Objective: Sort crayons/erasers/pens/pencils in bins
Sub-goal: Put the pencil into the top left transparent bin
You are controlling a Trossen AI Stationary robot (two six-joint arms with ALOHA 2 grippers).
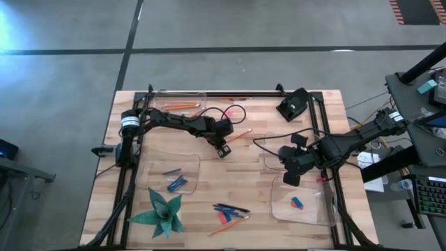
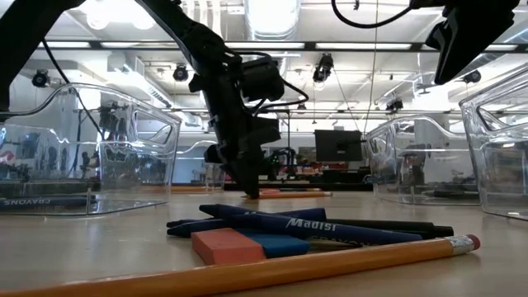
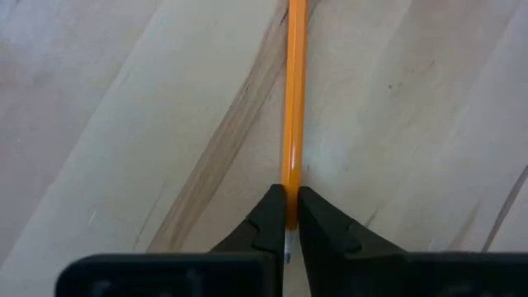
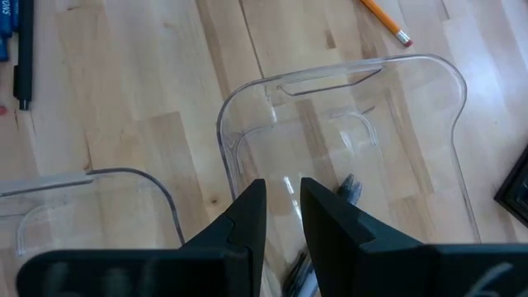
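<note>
The pencil (image 3: 294,99) lies flat on the surface (image 1: 237,181) near its middle, and we see our left tool (image 3: 288,216) clamped on one end of it. Our right tool (image 4: 283,216) hangs over a clear bin (image 4: 429,70) at the right side; its fingers stand slightly apart and we see nothing between them. More pens (image 2: 330,227), an eraser (image 2: 227,245) and another pencil (image 2: 272,268) lie at the front edge.

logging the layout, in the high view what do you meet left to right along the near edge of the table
green leafy plant → loose pile of pens with a pencil → bin holding erasers
</note>
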